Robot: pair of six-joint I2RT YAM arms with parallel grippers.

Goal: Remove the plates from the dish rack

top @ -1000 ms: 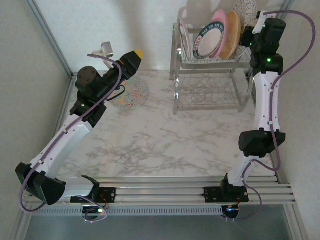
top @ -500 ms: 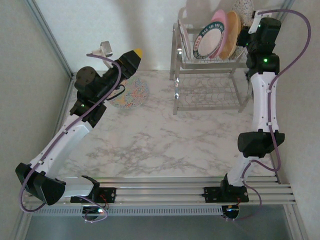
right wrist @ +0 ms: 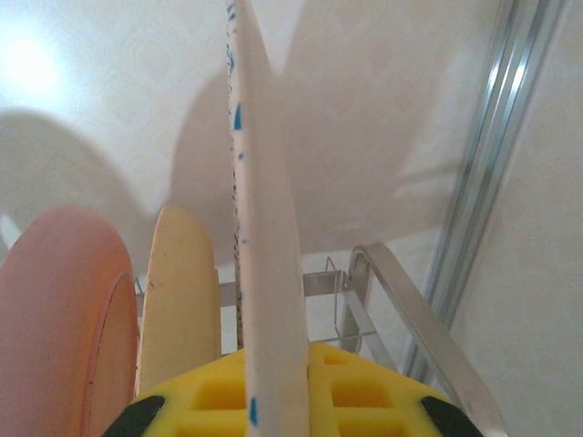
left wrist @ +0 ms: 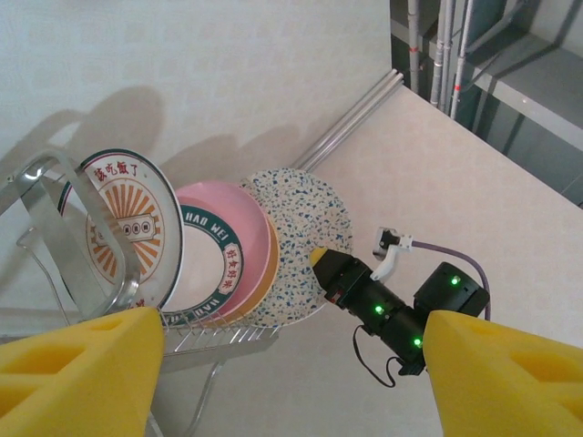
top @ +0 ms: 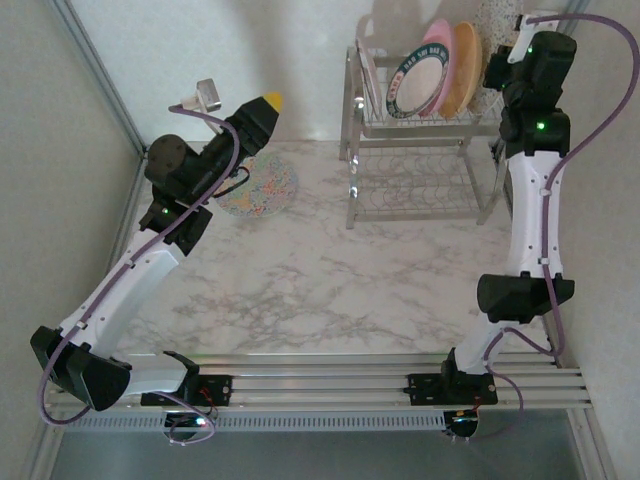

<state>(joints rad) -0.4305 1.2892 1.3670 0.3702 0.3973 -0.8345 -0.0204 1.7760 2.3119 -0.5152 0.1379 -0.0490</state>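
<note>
Top view: the dish rack (top: 420,160) stands at 1 o'clock on the table (top: 330,290) with plates (top: 425,80) upright in its upper basket, a multicolour-squiggle plate (top: 262,186) lies flat at 10 o'clock, and the left gripper (top: 268,103) is near that plate's 12 o'clock edge. Left wrist view: the left gripper's fingers (left wrist: 82,369) are spread with nothing between them, and the right gripper (left wrist: 324,271) pinches the grey-speckled plate (left wrist: 291,237) at its 4 o'clock rim. Right wrist view: that plate stands edge-on between the yellow pads (right wrist: 364,387), with the tan-orange plate (right wrist: 178,300) just beside it at 9 o'clock.
</note>
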